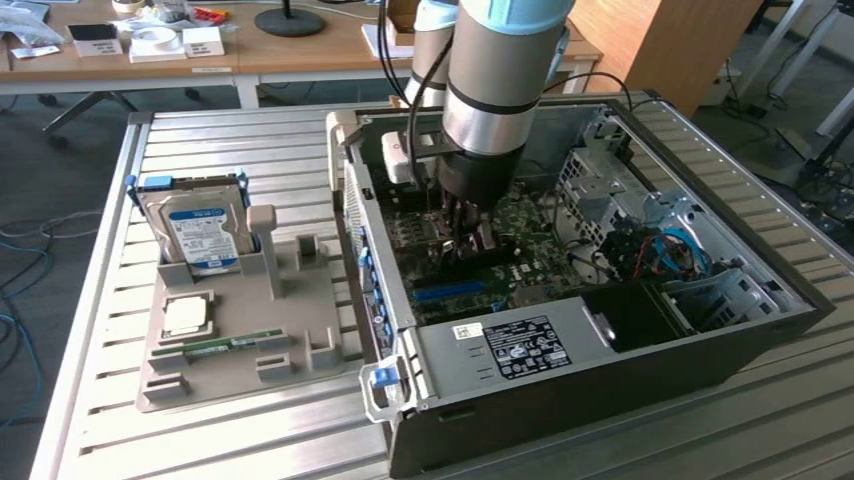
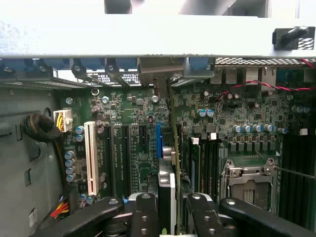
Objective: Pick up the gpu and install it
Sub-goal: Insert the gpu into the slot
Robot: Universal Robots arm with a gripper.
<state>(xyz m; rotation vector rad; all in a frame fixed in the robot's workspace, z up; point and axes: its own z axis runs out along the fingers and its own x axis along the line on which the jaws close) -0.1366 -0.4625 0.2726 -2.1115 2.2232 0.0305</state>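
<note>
The gpu (image 2: 170,118) is a thin dark card seen edge-on, standing upright over the green motherboard (image 2: 128,163) inside the open computer case (image 1: 747,300). My gripper (image 2: 168,207) is shut on its upper edge, one black finger (image 2: 144,212) on each side. The card's lower edge runs alongside the blue expansion slot (image 2: 159,140), and its far end reaches the case's rear bracket openings. I cannot tell whether it is seated in a slot. In the exterior view the gripper (image 1: 470,225) hangs straight down into the case with the dark gpu (image 1: 483,256) below it.
A grey parts holder (image 1: 240,380) on the exterior view's left carries a hard drive (image 1: 200,230), a processor chip (image 1: 184,317) and a green memory stick (image 1: 220,345). Inside the case are a white slot (image 2: 90,158), a processor socket (image 2: 247,180) and blue cables (image 1: 667,250).
</note>
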